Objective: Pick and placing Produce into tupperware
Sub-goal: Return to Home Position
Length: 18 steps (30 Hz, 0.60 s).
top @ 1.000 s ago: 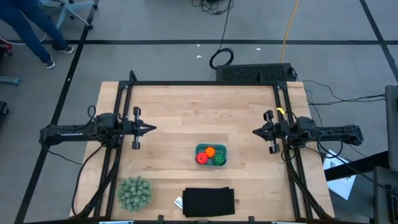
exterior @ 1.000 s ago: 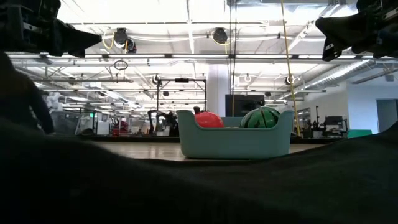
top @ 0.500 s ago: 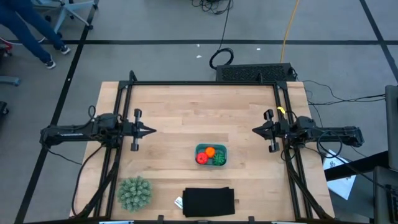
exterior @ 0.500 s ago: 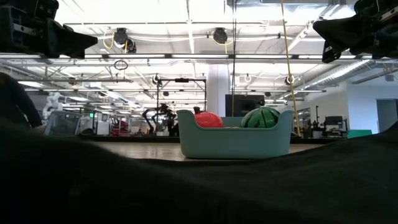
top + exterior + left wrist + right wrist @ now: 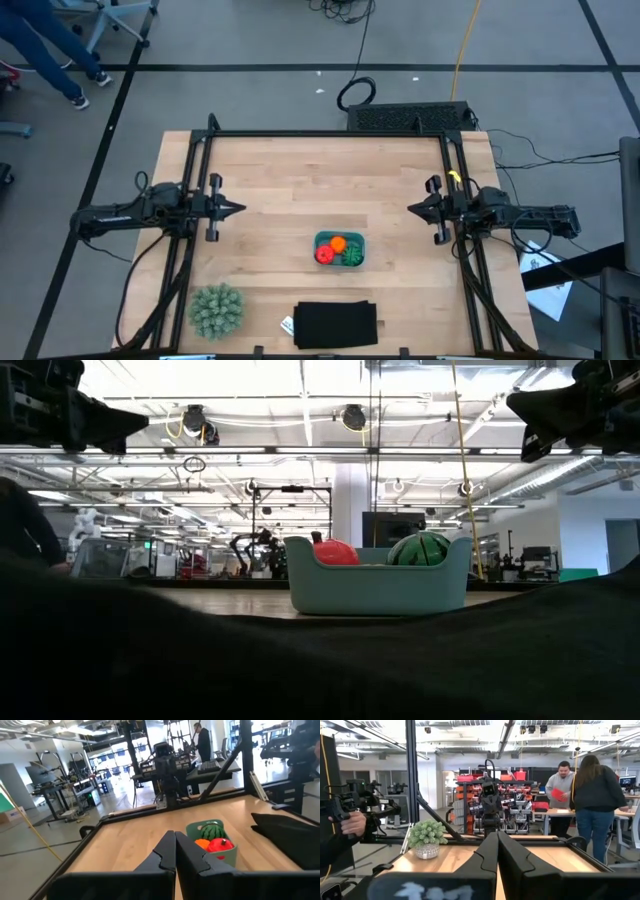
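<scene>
The teal-blue tupperware [image 5: 340, 250] stands on the table's near middle. Inside it lie the red fruit [image 5: 325, 256], the orange ball [image 5: 338, 243] and the dark green striped ball [image 5: 354, 257]. The low view shows the tupperware [image 5: 378, 587] with the red fruit [image 5: 337, 553] and green ball [image 5: 418, 549] above its rim. In the left wrist view the tupperware [image 5: 212, 849] shows ahead. My left gripper [image 5: 240, 208] hovers shut at the table's left, my right gripper [image 5: 410, 210] shut at its right, both far from the tupperware, touching nothing.
A pale green potted plant [image 5: 216, 310] sits at the near left corner. A flat black rectangle [image 5: 336, 324] lies at the near edge below the tupperware. A black frame borders the table. People stand in the room beyond the table.
My left arm has drawn back a little toward the table's left edge. My right arm has kept nearly still. The tupperware and the produce inside it have not moved.
</scene>
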Each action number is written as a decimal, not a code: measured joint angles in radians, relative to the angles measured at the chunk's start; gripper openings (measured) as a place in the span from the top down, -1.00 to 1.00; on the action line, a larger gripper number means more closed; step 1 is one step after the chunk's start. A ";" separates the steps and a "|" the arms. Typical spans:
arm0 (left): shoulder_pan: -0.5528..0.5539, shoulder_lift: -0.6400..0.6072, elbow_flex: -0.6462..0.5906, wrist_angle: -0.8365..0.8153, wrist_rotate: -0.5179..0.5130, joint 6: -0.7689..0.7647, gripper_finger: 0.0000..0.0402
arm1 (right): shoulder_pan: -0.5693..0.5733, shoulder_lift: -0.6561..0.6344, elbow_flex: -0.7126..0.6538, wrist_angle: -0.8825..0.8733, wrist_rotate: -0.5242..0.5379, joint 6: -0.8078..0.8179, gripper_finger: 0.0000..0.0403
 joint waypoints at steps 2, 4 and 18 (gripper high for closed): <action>-0.001 0.000 0.000 -0.003 0.000 0.004 1.00 | 0.000 0.000 0.000 -0.011 0.001 -0.003 1.00; -0.001 0.000 0.000 -0.009 0.000 0.004 1.00 | 0.000 0.000 0.000 -0.015 0.002 -0.005 1.00; -0.001 0.005 0.000 -0.024 0.001 -0.025 0.96 | 0.000 0.000 0.000 -0.011 0.001 -0.042 1.00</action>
